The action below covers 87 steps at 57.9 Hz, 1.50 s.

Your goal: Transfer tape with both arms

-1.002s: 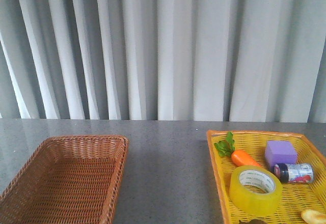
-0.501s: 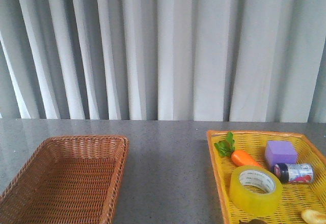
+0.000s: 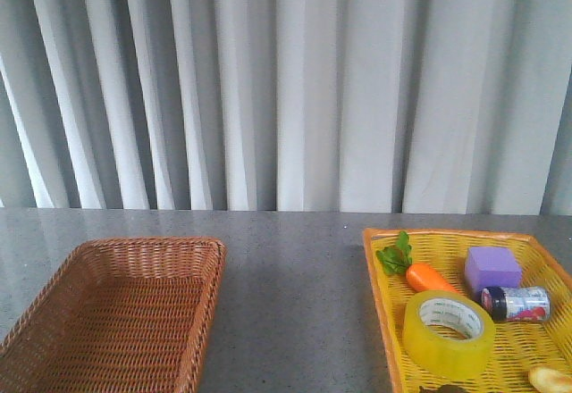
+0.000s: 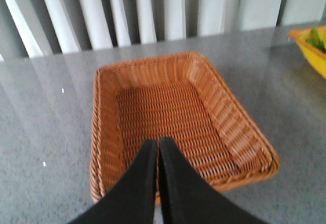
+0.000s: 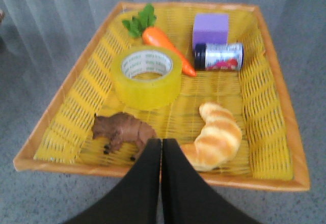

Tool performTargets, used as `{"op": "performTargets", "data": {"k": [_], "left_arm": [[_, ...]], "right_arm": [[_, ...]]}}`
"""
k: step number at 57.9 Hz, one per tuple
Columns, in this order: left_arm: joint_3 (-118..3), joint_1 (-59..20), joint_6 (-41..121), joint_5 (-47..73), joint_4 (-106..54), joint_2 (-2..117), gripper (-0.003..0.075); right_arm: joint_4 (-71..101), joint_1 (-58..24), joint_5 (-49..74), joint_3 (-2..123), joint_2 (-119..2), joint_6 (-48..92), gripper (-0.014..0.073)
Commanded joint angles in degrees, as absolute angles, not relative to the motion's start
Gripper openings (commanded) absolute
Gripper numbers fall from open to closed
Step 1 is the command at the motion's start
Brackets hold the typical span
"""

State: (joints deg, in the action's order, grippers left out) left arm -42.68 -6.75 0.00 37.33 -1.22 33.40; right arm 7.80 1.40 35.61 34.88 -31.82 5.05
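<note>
The tape, a wide yellow roll with a white printed core, lies flat in the yellow basket at the right; it also shows in the right wrist view. My right gripper is shut and empty, above the basket's near rim, short of the tape. My left gripper is shut and empty, above the near end of the empty brown wicker basket. Neither arm shows in the front view.
The yellow basket also holds a carrot, a purple block, a small jar, a croissant and a brown toy animal. The brown basket is at the left. Grey curtains hang behind the table.
</note>
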Motion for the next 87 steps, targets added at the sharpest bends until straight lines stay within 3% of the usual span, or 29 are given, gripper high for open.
{"op": "performTargets", "data": {"k": [1, 17, 24, 31, 41, 47, 52, 63, 87], "left_arm": [[-44.65, -6.93, -0.51, 36.81, -1.86, 35.64, -0.0006], [-43.95, -6.93, -1.50, 38.26, -2.65, 37.32, -0.0003], [-42.37, -6.93, -3.13, 38.29, -3.34, 37.32, 0.0034], [-40.64, -6.93, -3.07, 37.70, -3.34, 37.32, 0.0157], [-39.97, -6.93, -2.23, 34.85, -3.34, 37.32, 0.0428], [-40.03, -6.93, -1.70, 33.41, -3.34, 37.32, 0.0539], [-40.15, -6.93, 0.35, 31.46, -3.38, 37.73, 0.0568], [-45.08, -7.68, 10.24, 32.52, -8.77, 42.79, 0.0549], [-50.93, -23.13, 17.73, 36.33, -13.81, 58.32, 0.0536]], "right_arm": [[7.90, 1.70, 34.20, 36.84, -34.26, 5.49, -0.0006], [7.80, 1.70, 34.75, 36.84, -35.93, 5.55, -0.0002], [7.73, 1.70, 35.12, 36.84, -35.93, 5.77, 0.0056], [7.53, 1.70, 35.13, 36.84, -35.93, 6.35, 0.0206], [7.59, 1.70, 34.93, 36.84, -35.93, 6.53, 0.0486], [8.52, 1.70, 35.69, 36.84, -35.93, 6.34, 0.0572], [8.64, 1.70, 34.12, 36.97, -36.49, 6.46, 0.0575], [8.54, 1.70, 37.86, 42.10, -44.33, 6.92, 0.0535], [6.01, 1.70, 46.19, 64.32, -70.52, 9.10, 0.0487]]}}
